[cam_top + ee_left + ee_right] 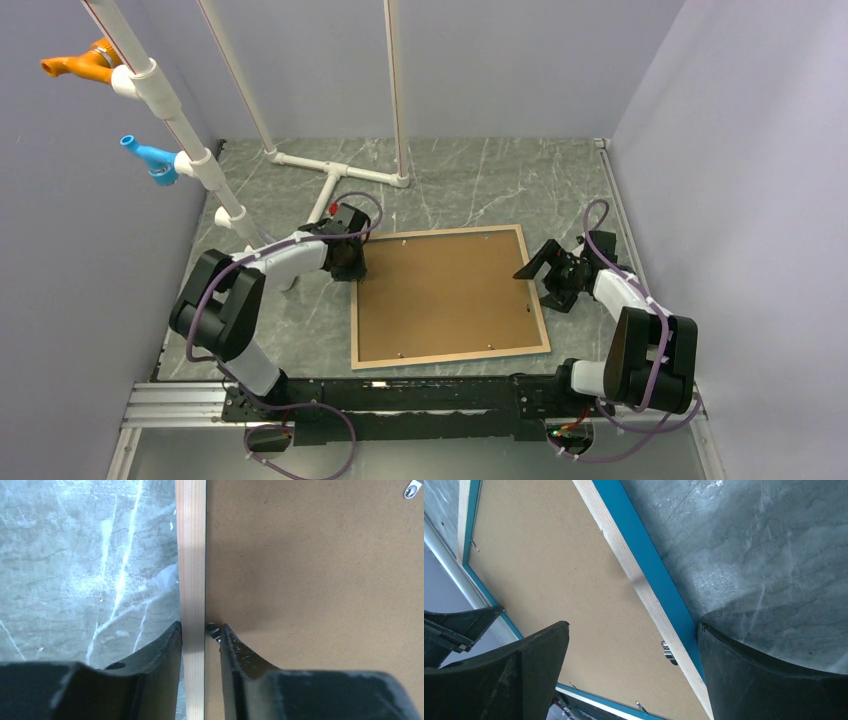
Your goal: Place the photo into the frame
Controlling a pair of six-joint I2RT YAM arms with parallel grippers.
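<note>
Top external view is showing me the table (460, 190) with the frame (450, 357) lying face-down mid-picture and the brown backing board (445, 295) filling it. The photo isn't showing in any view. Left gripper (348, 262) is straddling the left rail near the upper-left corner, fingers close on both sides; I can't tell if it's clamping. Right gripper (552, 280) is hanging wide open across the right rail. I'm judging the board is coming out first: turn each tab (212, 629), lift level. PVC stand (335, 180) is crowding the left arm.
</note>
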